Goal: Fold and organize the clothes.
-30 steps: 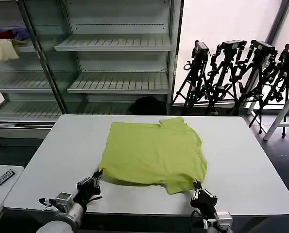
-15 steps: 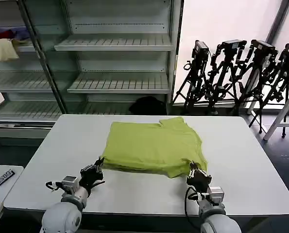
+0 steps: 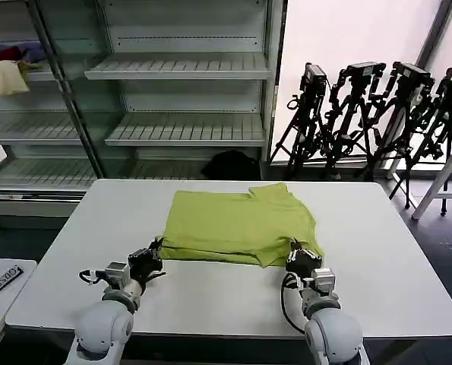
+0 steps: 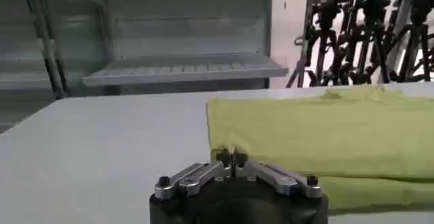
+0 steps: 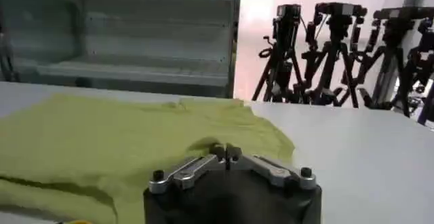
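Pinching T-shirt [image 3: 237, 226] near corners, left gripper [image 3: 151, 255], right gripper [image 3: 295, 255], fingers pressed together.

Right gripper [image 5: 227, 153] sits low in the foreground, its two fingertips pressed together, pinching a raised fold of a yellow-green T-shirt [image 5: 102, 140]. The shirt spreads over a white table [image 5: 366, 151] toward ten o'clock. Beyond, at eleven o'clock, shelves [image 5: 129, 72]; at one o'clock, black tripods [image 5: 332, 49] against a bright window.

Left pincer [image 3: 154, 253] and right pincer [image 3: 295, 253] both low, reaching forward, fingertips pressed together (level with each other).
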